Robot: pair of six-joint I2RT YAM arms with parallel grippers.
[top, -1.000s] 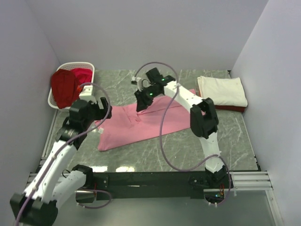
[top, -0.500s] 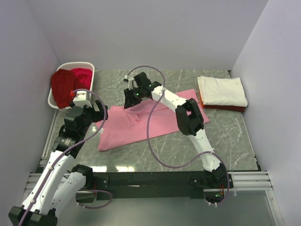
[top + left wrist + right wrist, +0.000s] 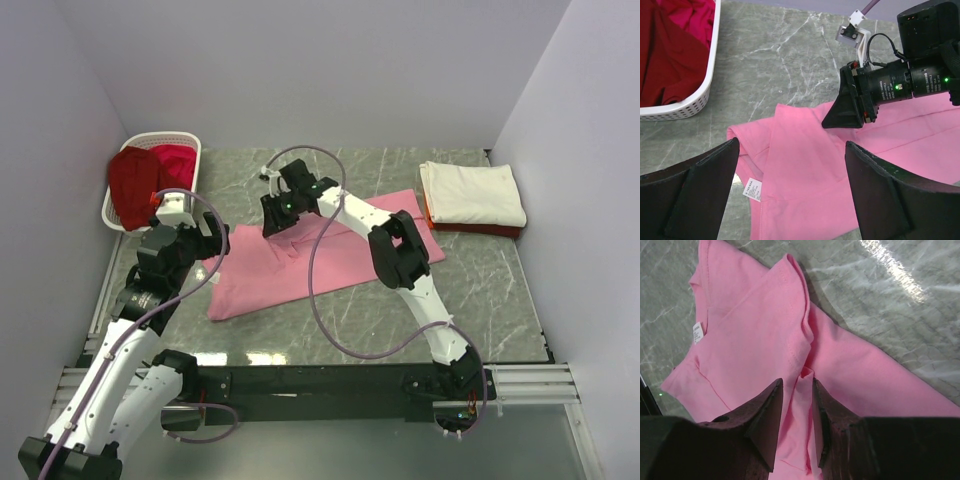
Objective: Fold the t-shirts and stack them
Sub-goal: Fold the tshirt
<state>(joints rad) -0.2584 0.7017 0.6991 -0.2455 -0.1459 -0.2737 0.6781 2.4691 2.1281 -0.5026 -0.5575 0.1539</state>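
Pink t-shirt (image 3: 270,280) lies spread flat; cream-white t-shirt (image 3: 472,193) folded.

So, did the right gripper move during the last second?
Yes. The right gripper has moved left, away from the folded cream t-shirt and toward the white basket.

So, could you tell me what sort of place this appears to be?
Probably a robot lab test cell, not a home: plain walls box in a marble-patterned table, two arms are bolted to a rail, and a pink t-shirt lies near a white basket.
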